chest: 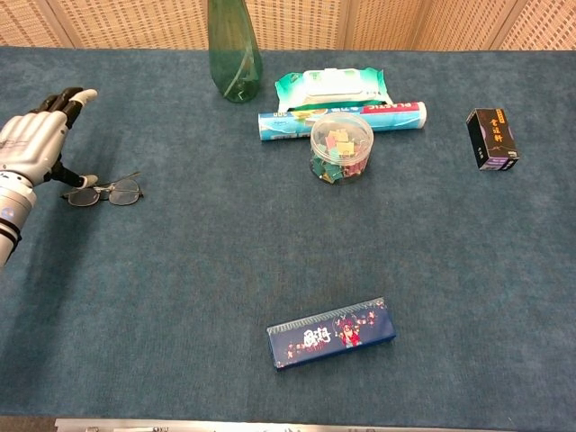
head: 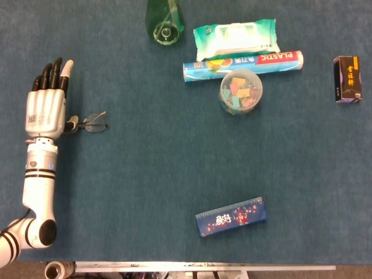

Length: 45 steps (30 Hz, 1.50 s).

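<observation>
The left hand [head: 45, 110] lay flat, fingers extended together, gripping nothing, its thumb tip [chest: 89, 180] at the thin wire-framed spectacles [chest: 106, 192] lying just right of it. Closing carelessly could probably bend a temple or push the spectacles off across the blue cloth [head: 145, 174].

Even, soft overhead light; blurred, faint shadows.
</observation>
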Each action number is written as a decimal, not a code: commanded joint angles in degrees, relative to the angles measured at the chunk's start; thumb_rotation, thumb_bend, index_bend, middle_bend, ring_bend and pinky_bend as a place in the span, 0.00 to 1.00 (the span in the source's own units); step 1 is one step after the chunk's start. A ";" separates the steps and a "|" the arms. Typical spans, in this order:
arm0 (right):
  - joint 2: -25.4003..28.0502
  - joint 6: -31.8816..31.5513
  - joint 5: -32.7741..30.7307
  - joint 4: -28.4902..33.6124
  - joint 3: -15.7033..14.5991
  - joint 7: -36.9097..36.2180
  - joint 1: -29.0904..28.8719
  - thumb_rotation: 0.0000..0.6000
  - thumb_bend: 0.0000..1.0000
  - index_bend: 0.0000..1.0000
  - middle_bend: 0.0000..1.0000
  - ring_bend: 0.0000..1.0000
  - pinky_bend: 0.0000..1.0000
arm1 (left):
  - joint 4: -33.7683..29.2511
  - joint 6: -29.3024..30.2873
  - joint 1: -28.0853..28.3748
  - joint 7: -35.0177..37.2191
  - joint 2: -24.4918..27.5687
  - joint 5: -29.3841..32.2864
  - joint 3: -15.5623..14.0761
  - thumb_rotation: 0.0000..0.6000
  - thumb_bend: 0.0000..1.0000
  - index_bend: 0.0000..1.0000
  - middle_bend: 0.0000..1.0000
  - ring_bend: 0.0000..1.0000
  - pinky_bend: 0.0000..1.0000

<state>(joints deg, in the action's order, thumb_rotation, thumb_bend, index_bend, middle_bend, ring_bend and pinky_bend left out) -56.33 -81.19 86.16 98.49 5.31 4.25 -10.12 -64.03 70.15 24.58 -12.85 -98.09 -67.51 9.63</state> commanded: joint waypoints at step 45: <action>1.70 -0.13 -1.36 5.87 -1.37 6.10 1.74 1.00 0.16 0.25 0.26 0.24 0.43 | -32.75 9.37 -10.99 11.59 41.00 -17.74 -8.69 1.00 0.15 0.13 0.05 0.10 0.15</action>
<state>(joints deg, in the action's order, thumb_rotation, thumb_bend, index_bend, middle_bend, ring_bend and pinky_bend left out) -54.66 -81.42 85.02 104.12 4.07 10.08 -8.52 -94.18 78.45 15.49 -3.71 -60.15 -83.87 2.62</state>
